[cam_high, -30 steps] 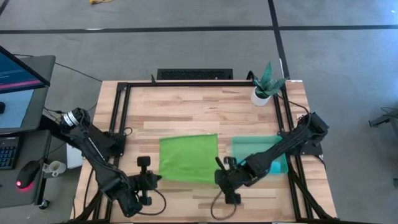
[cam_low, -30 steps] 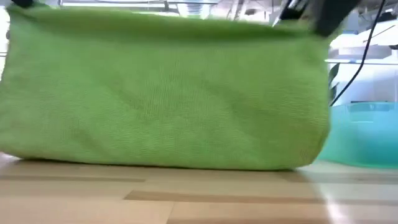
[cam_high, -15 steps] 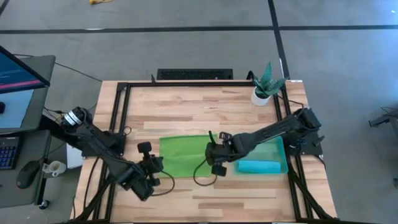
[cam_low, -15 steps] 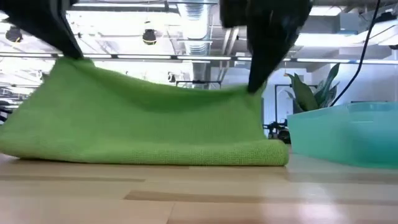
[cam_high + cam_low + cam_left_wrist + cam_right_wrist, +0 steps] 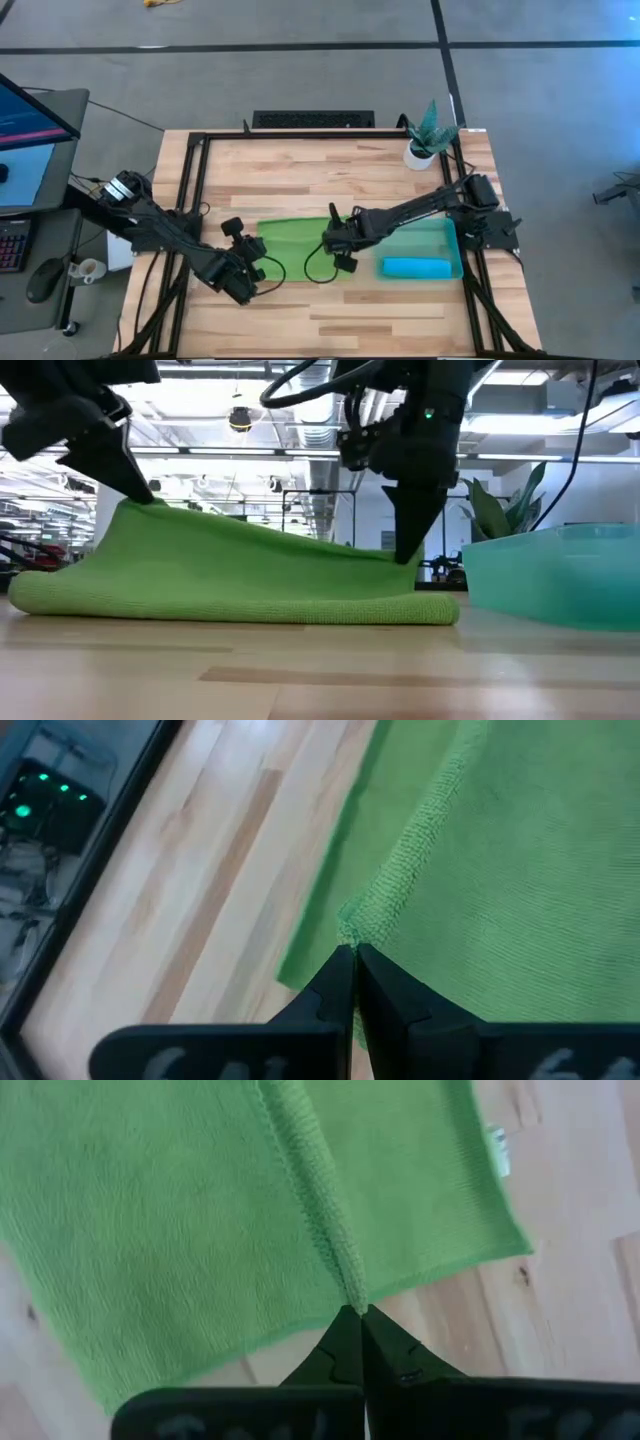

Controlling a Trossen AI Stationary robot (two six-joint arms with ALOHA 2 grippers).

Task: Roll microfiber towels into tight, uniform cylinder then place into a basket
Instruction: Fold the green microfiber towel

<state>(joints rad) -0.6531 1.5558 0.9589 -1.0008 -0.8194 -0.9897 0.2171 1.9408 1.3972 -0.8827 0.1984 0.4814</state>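
Note:
The lime green microfiber towel (image 5: 295, 240) lies doubled on the wood. Its fold (image 5: 240, 608) rests on the table along the near side, and its upper layer slopes up to two raised corners. My left gripper (image 5: 145, 498) is shut on the left corner and my right gripper (image 5: 405, 555) on the right one. In the high view they stand at the towel's left (image 5: 256, 256) and right (image 5: 333, 238) ends. A rolled sky blue towel (image 5: 418, 267) lies in the teal basket (image 5: 452, 240) to the right. My left gripper pinches the hemmed left corner (image 5: 350, 932) of the towel's upper layer between its two fingers, slanting down from the near left. That corner is lifted and the cloth slopes down from it to the fold on the table. My right gripper pinches the hemmed right corner (image 5: 350, 1292) of the upper layer, its fingers pointing steeply down. This corner hangs lower than the left one, just above the lower layer, and the edge between the two corners sags a little.
The basket's wall (image 5: 560, 575) stands close to the right of the towel. A potted plant (image 5: 428, 135) is at the far right corner. A black frame (image 5: 200, 180) borders the table. Bare wood (image 5: 320, 180) stretches beyond the towel toward the far edge.
Both grippers have carried the towel's held edge toward the far edge and down, coming closer together. The towel, which hung like a curtain from the raised edge, has folded over onto itself. Its fold stays on the table at the near side.

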